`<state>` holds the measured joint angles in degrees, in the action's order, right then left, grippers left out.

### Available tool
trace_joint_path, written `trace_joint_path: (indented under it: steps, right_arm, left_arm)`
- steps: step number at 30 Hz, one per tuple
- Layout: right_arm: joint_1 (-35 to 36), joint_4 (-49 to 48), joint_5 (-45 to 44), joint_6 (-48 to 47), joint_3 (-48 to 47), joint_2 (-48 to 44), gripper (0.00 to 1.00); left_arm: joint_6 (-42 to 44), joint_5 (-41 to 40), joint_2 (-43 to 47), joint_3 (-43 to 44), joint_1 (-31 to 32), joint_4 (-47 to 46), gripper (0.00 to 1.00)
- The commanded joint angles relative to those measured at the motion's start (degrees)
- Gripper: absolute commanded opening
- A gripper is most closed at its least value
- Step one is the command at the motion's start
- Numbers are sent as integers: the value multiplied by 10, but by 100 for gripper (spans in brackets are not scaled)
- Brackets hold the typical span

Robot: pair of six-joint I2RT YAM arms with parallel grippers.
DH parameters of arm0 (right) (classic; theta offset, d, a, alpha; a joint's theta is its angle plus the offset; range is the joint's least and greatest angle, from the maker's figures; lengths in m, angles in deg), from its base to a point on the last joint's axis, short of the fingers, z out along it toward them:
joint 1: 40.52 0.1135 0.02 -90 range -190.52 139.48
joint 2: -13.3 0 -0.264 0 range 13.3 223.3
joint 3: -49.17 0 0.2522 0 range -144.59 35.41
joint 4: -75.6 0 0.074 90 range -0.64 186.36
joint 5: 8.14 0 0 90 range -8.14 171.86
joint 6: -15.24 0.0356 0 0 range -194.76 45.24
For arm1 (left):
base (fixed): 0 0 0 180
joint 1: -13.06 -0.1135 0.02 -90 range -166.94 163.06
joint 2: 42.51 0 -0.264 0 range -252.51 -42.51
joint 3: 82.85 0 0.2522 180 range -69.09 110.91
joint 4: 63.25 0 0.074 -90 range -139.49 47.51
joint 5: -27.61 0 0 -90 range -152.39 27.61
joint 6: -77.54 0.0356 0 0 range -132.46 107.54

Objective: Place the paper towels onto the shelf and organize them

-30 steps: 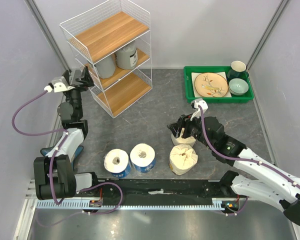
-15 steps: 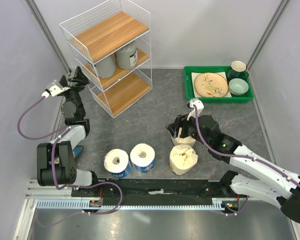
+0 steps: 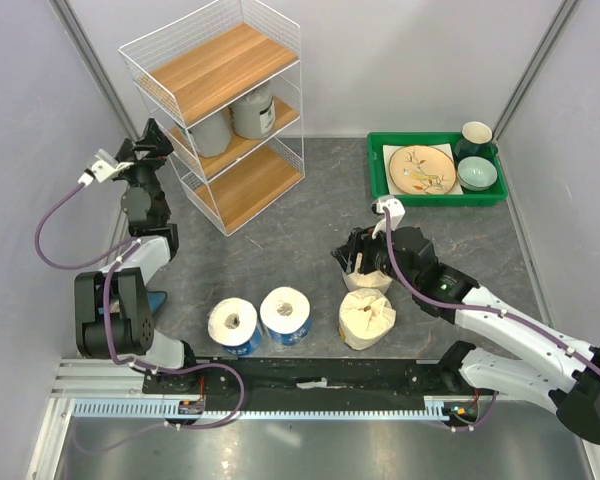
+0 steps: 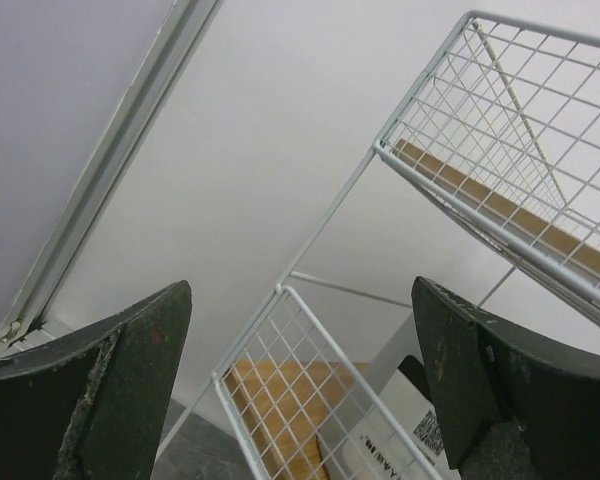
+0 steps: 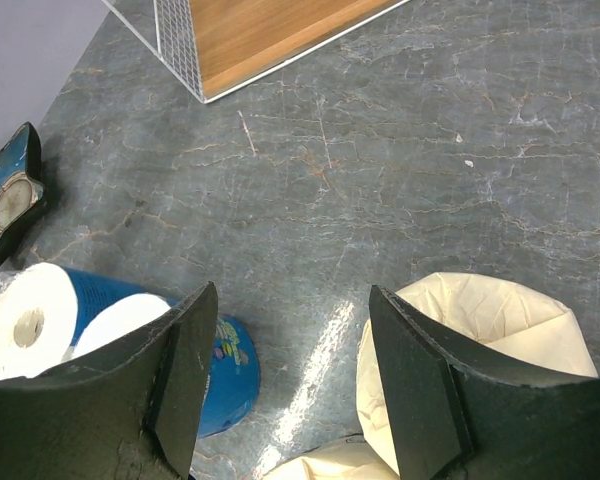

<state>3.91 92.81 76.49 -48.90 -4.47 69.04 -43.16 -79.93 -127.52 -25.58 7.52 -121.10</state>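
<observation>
Currently the left arm stands raised from its base, forearm close to vertical, with the left gripper [image 3: 152, 140] just beside the left-hand wire side of the shelf [image 3: 220, 65]. Its fingers [image 4: 130, 350] are spread wide and hold nothing. The right arm reaches from the near right corner toward the middle of the table [image 3: 300, 225], wrist angled downward. The right gripper [image 5: 292, 295] hovers over the rear cream roll [image 3: 368, 283], jaws parted, bare table between them, nothing gripped. Paper towels, count six. Two grey rolls [image 3: 212, 132] [image 3: 252, 110] stand upright side by side on the middle tier. Two blue rolls [image 3: 233, 325] [image 3: 286, 315] stand side by side on the table near the arm bases. The front cream roll [image 3: 367, 320] stands just before the rear one, to the right of the blue pair. Shelf tiers, count three. Green tray [image 3: 376, 172], count one, at the far right, holding one plate [image 3: 421, 168], one bowl [image 3: 477, 173] and one dark jug [image 3: 475, 135].
</observation>
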Motion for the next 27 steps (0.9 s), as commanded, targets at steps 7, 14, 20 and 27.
trace_joint_path:
  steps: [7,14,20,27]
  right_arm:
    - [-10,-31,18,-3,7,1,71]
    - [-15,-31,23,-2,8,-2,71]
    - [-21,-31,25,-3,11,-2,71]
    - [-28,-31,29,-5,14,3,71]
  left_arm:
    - [2,-7,-3,55,-3,88,98]
    - [-52,-31,-28,40,-3,46,97]
    - [-93,-22,-60,54,-3,42,96]
    - [-108,14,-82,76,-3,35,95]
